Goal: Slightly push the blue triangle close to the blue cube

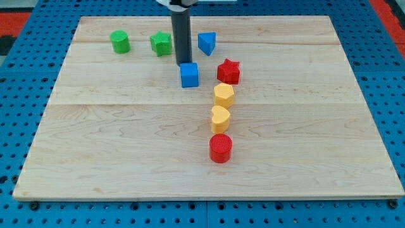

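The blue triangle (207, 43) sits near the view's top, right of centre. The blue cube (189, 75) lies just below and to its left. My tip (183, 62) is at the end of the dark rod, right above the blue cube's top edge and to the left of the blue triangle, between the green star (161, 43) and the triangle. Whether the tip touches the cube cannot be told.
A green cylinder (119, 42) stands at the top left. A red star (228, 71) lies right of the blue cube. Below it run a yellow hexagon (223, 95), a yellow heart (220, 118) and a red cylinder (221, 148). The wooden board (95, 139) rests on a blue pegboard.
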Controlling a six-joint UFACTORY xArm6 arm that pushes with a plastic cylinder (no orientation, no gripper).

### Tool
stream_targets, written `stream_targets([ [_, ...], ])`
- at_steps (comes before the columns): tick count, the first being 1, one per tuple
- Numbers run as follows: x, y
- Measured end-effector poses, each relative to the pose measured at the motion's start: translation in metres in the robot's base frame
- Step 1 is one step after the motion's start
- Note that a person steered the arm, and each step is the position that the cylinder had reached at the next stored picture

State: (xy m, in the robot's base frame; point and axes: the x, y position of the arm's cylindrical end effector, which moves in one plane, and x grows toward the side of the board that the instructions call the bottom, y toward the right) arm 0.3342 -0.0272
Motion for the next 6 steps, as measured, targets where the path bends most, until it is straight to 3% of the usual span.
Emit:
stream_targets([
  [3, -0.075, 0.119],
  [4, -0.094, 0.070],
  [5, -0.084, 0.016],
  [6, -0.067, 0.010],
])
